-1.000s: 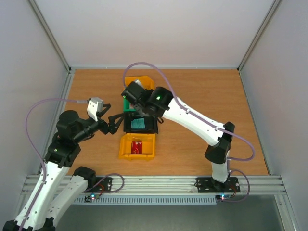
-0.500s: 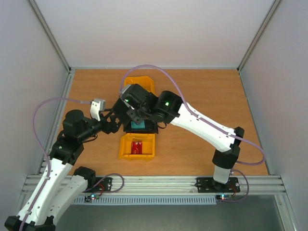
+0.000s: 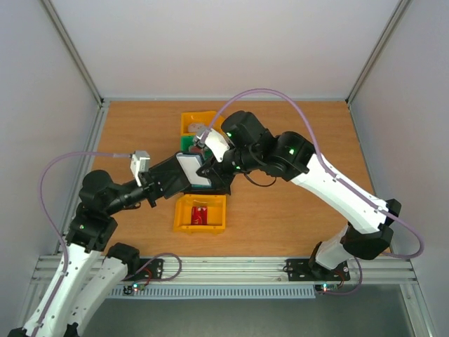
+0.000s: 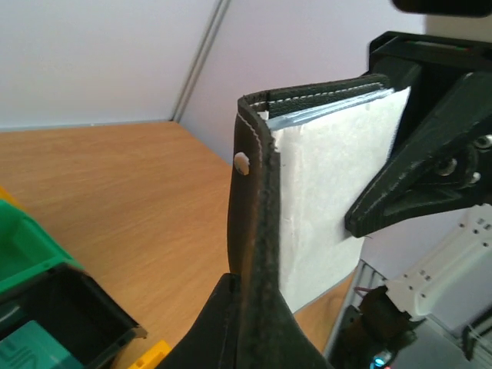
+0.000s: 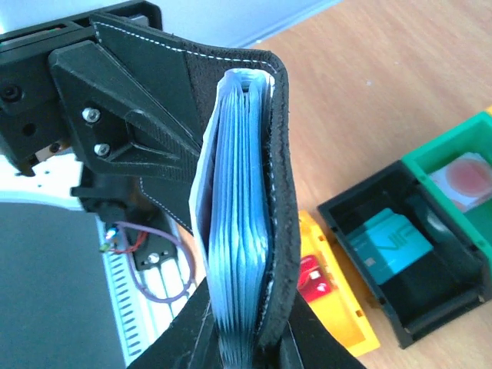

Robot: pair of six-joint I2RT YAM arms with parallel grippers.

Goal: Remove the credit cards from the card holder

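The card holder (image 3: 191,168) hangs above the bins, held between both grippers, with a pale page facing up. My left gripper (image 3: 167,181) is shut on one black cover (image 4: 257,231), whose edge runs up from its jaws (image 4: 250,296). My right gripper (image 5: 250,342) is shut on the other cover together with the stack of grey-blue pockets (image 5: 238,254). A red credit card (image 5: 314,278) lies in the near yellow bin (image 3: 184,219). A teal one (image 5: 388,242) lies in the black bin (image 5: 442,304). No card edge shows in the pockets.
A green bin (image 5: 442,146) holding a pale card with a pinkish round mark (image 5: 463,178) stands behind the black bin. A second yellow bin (image 3: 198,121) sits further back. Bare wooden table (image 3: 309,140) lies right of the bins.
My left gripper has gone from open to shut on the holder's cover. The right arm swung its elbow right and brought the holder toward the left gripper.
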